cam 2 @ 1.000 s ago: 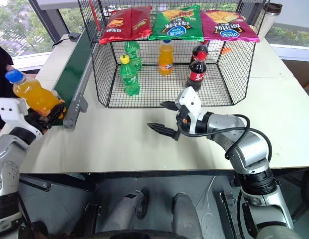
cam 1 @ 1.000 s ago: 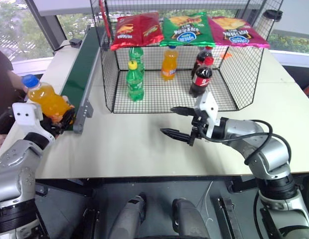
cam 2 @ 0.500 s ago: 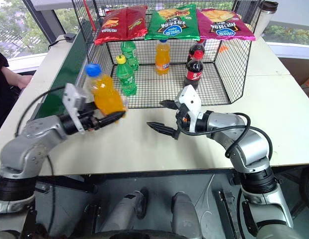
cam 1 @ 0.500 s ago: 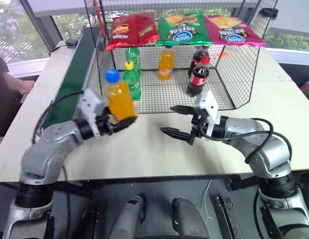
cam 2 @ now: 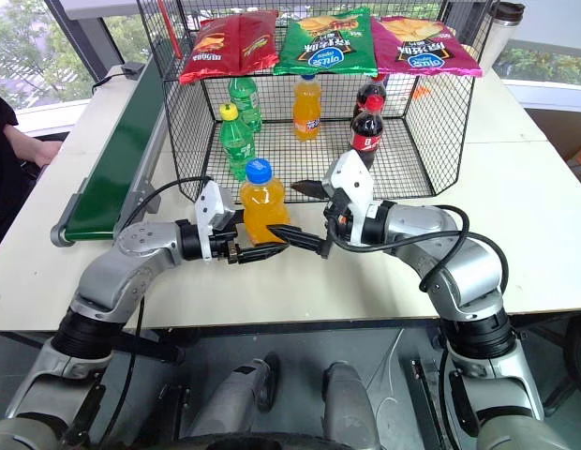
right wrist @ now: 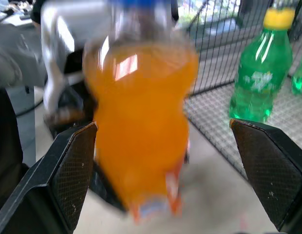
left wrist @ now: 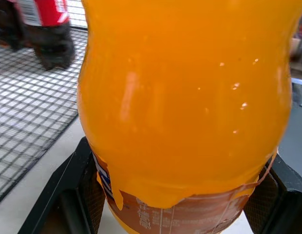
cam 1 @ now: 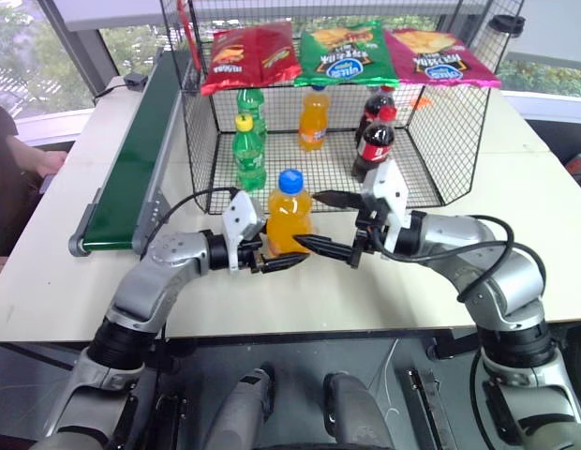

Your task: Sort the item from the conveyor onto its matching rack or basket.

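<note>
The orange soda bottle with its blue cap stood upright in the middle of the left eye frame, above the pale worktop and just in front of the black wire-mesh cage. The left end effector was clenched on the bottle's lower part, near its label, its black fingers pressed against both sides of the bottle in the left wrist view. The right end effector sat just right of the bottle with its jaws spread wide, one finger low beside the bottle's base and the other higher behind its shoulder; in the right wrist view the bottle lay between the two fingertips without either one touching it. The conveyor, a dark green belt in a grey frame, ran along the left of the frame from centre left up toward the cage's left wall. Inside the cage, two green bottles with yellow caps stood at the left, another orange soda bottle at the back centre, and two cola bottles with red caps at the right. Three snack bags, red, green and pink, lay across the cage top. A person's arm showed at the left edge.
</note>
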You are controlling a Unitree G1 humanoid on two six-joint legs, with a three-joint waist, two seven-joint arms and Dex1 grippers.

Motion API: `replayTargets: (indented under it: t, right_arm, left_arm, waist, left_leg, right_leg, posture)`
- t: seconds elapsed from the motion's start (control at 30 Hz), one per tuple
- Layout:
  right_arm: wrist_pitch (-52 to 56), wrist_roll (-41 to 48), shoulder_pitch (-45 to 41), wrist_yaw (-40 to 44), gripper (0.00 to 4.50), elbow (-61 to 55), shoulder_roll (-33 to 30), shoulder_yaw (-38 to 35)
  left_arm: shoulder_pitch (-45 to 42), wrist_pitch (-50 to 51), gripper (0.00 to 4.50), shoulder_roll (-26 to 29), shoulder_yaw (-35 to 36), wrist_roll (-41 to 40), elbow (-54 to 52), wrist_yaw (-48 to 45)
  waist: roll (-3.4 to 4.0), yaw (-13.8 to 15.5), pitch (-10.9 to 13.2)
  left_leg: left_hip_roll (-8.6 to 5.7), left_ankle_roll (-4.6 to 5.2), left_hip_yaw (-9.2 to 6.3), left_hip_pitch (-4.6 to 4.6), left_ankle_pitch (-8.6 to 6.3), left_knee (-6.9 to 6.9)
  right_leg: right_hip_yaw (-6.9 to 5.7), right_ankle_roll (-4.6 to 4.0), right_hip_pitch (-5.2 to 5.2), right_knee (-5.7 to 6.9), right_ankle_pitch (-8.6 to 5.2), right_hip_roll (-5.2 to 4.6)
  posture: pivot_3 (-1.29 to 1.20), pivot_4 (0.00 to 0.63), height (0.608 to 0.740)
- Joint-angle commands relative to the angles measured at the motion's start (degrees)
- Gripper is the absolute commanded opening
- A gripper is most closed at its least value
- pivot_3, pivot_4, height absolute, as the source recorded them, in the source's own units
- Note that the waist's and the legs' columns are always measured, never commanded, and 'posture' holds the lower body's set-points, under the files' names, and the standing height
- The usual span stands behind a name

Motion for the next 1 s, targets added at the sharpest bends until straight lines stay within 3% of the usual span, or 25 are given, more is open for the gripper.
replayTargets:
  t: [0.03, 0.27, 0.37, 0.43, 0.47, 0.7, 0.73, 0.77, 1.0]
  right_arm:
    - [-0.14, 0.89, -2.01, -0.83, 4.50, -2.00, 0.99, -0.33]
    - [-0.93, 0.47, -3.45, -1.19, 4.50, -0.33, 2.76, -0.06]
    - [-1.47, 0.18, -3.56, -1.37, 3.80, 0.29, 3.33, -0.13]
    - [-1.54, 0.29, -3.53, -1.39, 2.85, 0.21, 3.52, -0.10]
    - [-1.49, 0.36, -3.52, -1.30, 2.63, 0.12, 3.45, -0.05]
    - [-0.80, 0.09, -3.40, -1.61, 2.63, -0.68, 2.74, 0.21]
    - [-0.75, 0.02, -3.36, -1.73, 2.63, -0.78, 2.67, 0.22]
    - [-0.71, 0.01, -3.33, -1.82, 2.63, -0.85, 2.63, 0.22]
    - [-1.40, -1.51, -4.06, -3.42, 2.63, 0.49, 3.03, 0.20]
  left_arm:
    - [-1.94, -2.65, 2.98, -1.12, -0.09, 0.63, -1.13, -1.21]
    - [-2.32, -2.62, 2.98, -2.77, -0.36, 1.23, -1.18, -1.54]
    - [-2.53, -2.43, 2.98, -3.40, 0.12, 1.04, -1.31, -1.45]
    - [-2.69, -2.25, 2.98, -3.50, 0.30, 1.12, -1.15, -1.24]
    - [-2.78, -2.24, 2.98, -3.51, 0.35, 1.22, -0.99, -1.19]
    - [-3.72, -1.40, 2.98, -4.38, 1.41, 1.00, 0.42, 0.00]
    - [-3.82, -1.34, 4.02, -4.47, 1.48, 0.87, 0.62, -0.11]
    - [-3.84, -1.20, 4.35, -4.52, 1.53, 0.72, 0.68, -0.18]
    - [-3.07, 2.65, 4.45, -1.93, 3.15, -0.16, -0.77, 0.61]
  waist:
    - [0.00, 0.04, 0.00]
    - [0.00, -0.01, 0.00]
    - [0.00, -0.03, 0.00]
    - [0.00, -0.02, 0.00]
    - [0.00, -0.02, 0.00]
    - [0.00, 0.00, 0.00]
    - [0.00, 0.00, 0.00]
    - [0.00, 0.02, 0.00]
    - [0.00, -0.19, 0.00]
  left_leg:
    - [0.00, 0.00, 0.00, 0.00, 0.00, 0.00]
    - [0.00, 0.11, -0.01, 0.00, 0.07, 0.01]
    - [0.00, 0.12, -0.01, 0.01, 0.08, 0.01]
    - [0.00, 0.12, -0.01, 0.01, 0.08, 0.01]
    - [0.00, 0.12, -0.01, 0.01, 0.08, 0.01]
    - [0.00, 0.13, -0.01, 0.01, 0.08, 0.02]
    - [0.00, 0.13, -0.01, 0.01, 0.08, 0.03]
    - [0.00, 0.13, -0.01, 0.01, 0.08, 0.03]
    - [0.01, 0.13, -0.01, 0.01, 0.09, 0.03]
  right_leg:
    - [0.00, 0.01, 0.00, 0.00, 0.01, 0.00]
    - [0.00, 0.09, 0.00, 0.00, 0.06, 0.02]
    - [0.00, 0.13, 0.00, 0.00, 0.08, 0.04]
    - [0.00, 0.16, 0.00, 0.00, 0.10, 0.04]
    - [0.00, 0.17, 0.00, 0.00, 0.11, 0.04]
    - [0.00, 0.17, 0.01, 0.00, 0.12, 0.07]
    - [0.00, 0.17, 0.01, 0.00, 0.12, 0.07]
    - [0.00, 0.17, 0.01, 0.00, 0.12, 0.07]
    - [0.00, 0.21, 0.00, 0.01, 0.15, 0.09]
  posture:
    - [0.00, 0.150, 0.738]
    - [0.00, 0.150, 0.738]
    - [0.00, 0.150, 0.738]
    - [0.00, 0.150, 0.738]
    - [0.00, 0.150, 0.738]
    - [0.00, 0.150, 0.738]
    - [0.00, 0.150, 0.738]
    - [0.00, 0.150, 0.738]
    - [0.00, 0.150, 0.738]
